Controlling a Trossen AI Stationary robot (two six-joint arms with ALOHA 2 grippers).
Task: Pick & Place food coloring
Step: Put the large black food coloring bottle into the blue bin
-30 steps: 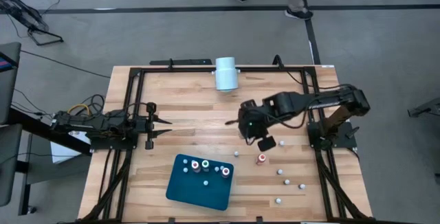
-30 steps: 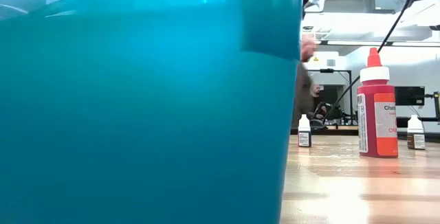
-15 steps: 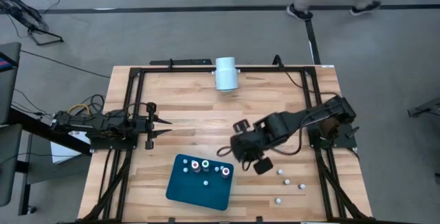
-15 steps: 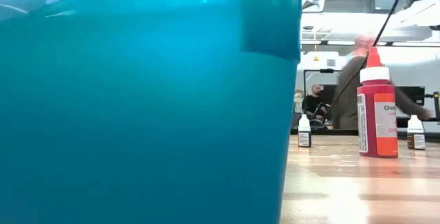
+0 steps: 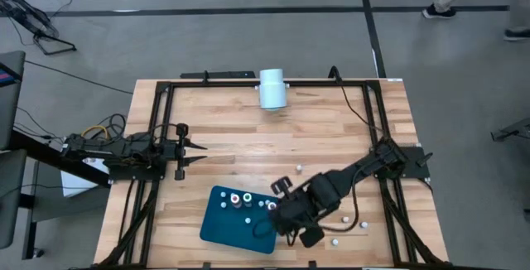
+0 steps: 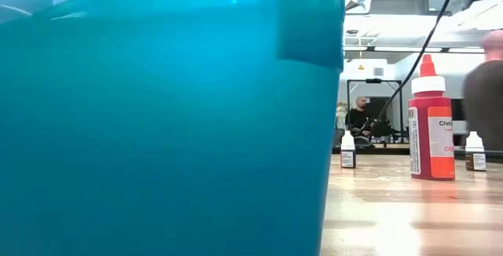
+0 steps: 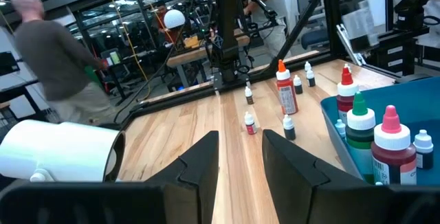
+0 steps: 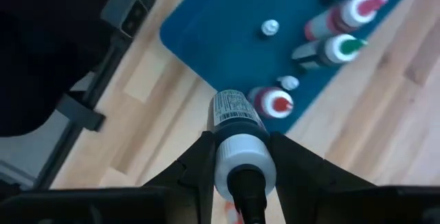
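The right wrist view shows what the right gripper (image 8: 238, 157) carries: a food coloring bottle (image 8: 238, 138) with a white collar and dark tip, pinched between both fingers, hanging above the near edge of the teal tray (image 8: 227, 31), where red- and green-tipped bottles already stand. In the high view that gripper (image 5: 277, 218) sits in the lower centre of the frame, at the tray's right edge (image 5: 217, 229), its load hidden beneath the arm. A second ago it was farther up and right, mid-table beside a red bottle; it has since swung down-left to the tray. The left gripper (image 5: 189, 154) waits at centre left, fingers slightly parted on nothing. Loose small bottles (image 5: 348, 219) dot the lower right; bare wood stretches across the middle, the white cylinder (image 5: 272, 88) at top centre.
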